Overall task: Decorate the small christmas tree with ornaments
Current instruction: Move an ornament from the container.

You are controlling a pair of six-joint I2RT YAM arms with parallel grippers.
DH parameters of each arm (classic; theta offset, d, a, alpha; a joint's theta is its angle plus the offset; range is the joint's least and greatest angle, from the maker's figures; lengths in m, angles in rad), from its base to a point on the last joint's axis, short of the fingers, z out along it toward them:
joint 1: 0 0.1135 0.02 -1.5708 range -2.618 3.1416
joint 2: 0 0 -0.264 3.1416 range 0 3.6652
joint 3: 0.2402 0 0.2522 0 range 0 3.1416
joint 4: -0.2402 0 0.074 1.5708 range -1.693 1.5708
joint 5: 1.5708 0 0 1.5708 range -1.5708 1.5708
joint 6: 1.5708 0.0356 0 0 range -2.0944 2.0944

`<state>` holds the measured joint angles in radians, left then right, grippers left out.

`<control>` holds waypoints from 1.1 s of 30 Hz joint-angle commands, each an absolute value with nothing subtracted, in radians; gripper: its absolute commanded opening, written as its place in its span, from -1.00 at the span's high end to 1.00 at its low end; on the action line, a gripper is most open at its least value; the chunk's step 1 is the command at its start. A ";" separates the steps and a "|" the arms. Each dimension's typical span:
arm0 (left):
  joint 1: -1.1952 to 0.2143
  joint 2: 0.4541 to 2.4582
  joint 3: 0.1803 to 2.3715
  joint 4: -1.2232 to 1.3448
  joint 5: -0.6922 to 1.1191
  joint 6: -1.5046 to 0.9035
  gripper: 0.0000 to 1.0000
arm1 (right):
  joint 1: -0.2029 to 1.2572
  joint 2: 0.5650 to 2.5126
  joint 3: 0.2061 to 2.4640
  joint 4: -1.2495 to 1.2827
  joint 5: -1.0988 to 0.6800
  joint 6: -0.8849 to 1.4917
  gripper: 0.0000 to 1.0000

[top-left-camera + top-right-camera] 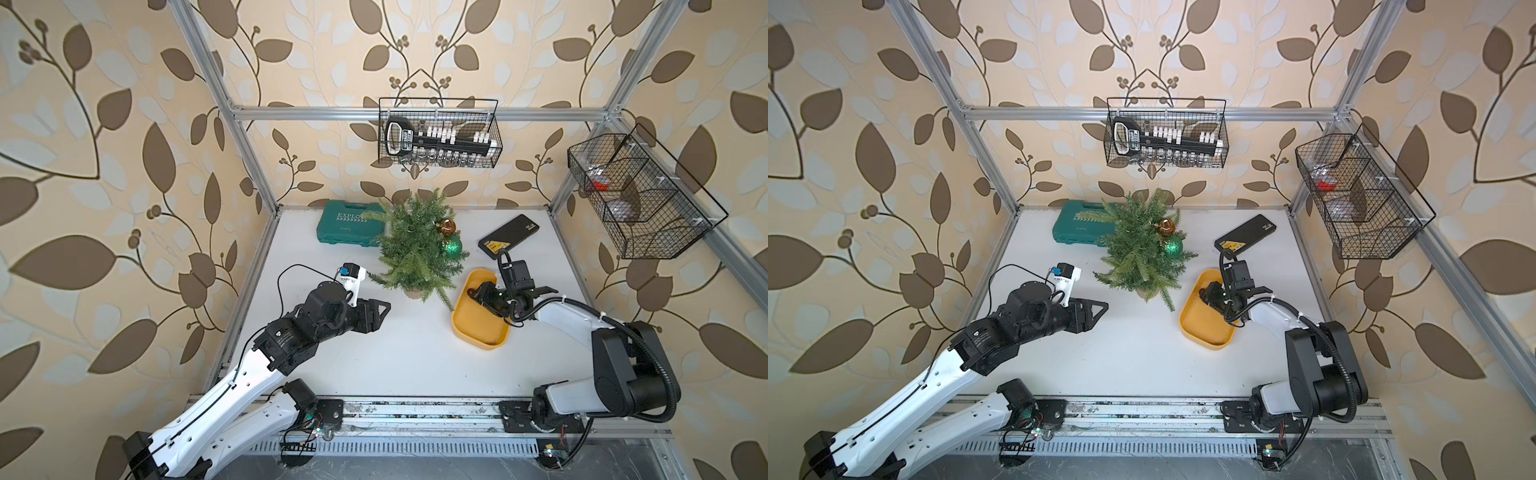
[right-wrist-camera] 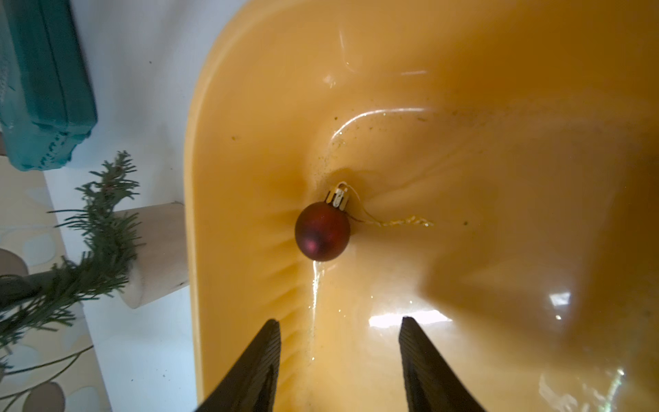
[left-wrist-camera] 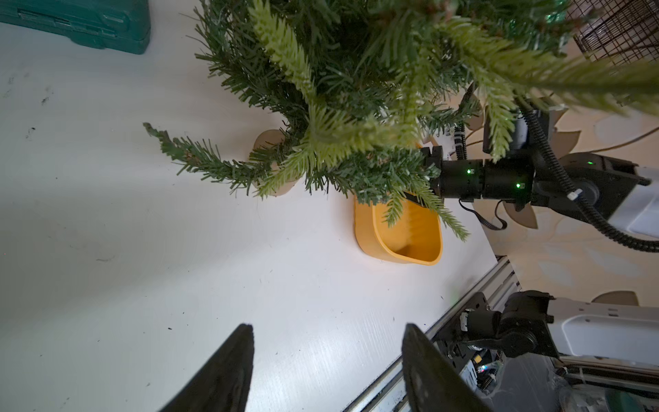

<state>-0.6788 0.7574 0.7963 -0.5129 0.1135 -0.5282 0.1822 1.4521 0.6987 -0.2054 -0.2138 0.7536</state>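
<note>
1. The small christmas tree [image 1: 415, 245] stands upright toward the rear centre of the white table [image 1: 395, 365], on its pale pot base [image 1: 412, 293].
2. Two ornaments hang on the side of the tree that faces the right arm. The amber-gold ornament [image 1: 448, 226] sits farther back, and the glittery green ornament [image 1: 451, 246] hangs just beside it, nearer the front.
3. The dark red ornament [image 2: 322, 231] lies on the floor of the yellow tray [image 2: 463, 125]. Its gold cap and thin loop rest on the tray floor beside it.
4. The tray sits just beside the pot base, on the right arm's side. In both top views a low branch reaches over its rim.
5. The right gripper [image 2: 338, 321] points down into the tray. Its fingers stand apart with nothing between them. The dark red ornament lies ahead of the fingertips, clear of both.
6. The left gripper [image 3: 328, 326] is held over bare table, near the tree's lower branches on the left arm's side. Its fingers stand apart and hold nothing.
7. A teal case [image 1: 351, 226] lies at the rear of the table, partly covered by branches. A black flat box [image 1: 508, 239] lies at the rear on the right arm's side.
8. Two wire baskets hang on the frame: a rear basket [image 1: 438, 133] and a side basket [image 1: 640, 195].
</note>
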 commanded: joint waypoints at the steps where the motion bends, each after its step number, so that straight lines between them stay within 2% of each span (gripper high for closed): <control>1: -0.669 0.762 0.801 -0.494 0.084 -0.531 -0.33 | 0.195 1.492 0.737 -0.177 -0.134 0.785 -0.07; 18: -0.669 0.764 0.780 -0.497 0.078 -0.537 -0.29 | 0.255 1.618 0.819 -0.184 0.043 0.804 -0.03; 27: -0.669 0.760 0.771 -0.488 0.084 -0.541 -0.29 | 0.263 1.591 0.817 -0.255 0.173 0.768 -0.05; 33: -0.669 0.747 0.762 -0.488 0.083 -0.544 -0.29 | 0.262 1.560 0.826 -0.257 0.167 0.729 -0.03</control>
<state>-0.6788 0.7624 0.7723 -0.5117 0.0956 -0.5358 0.2600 1.5814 0.8036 -0.2276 0.1421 0.7605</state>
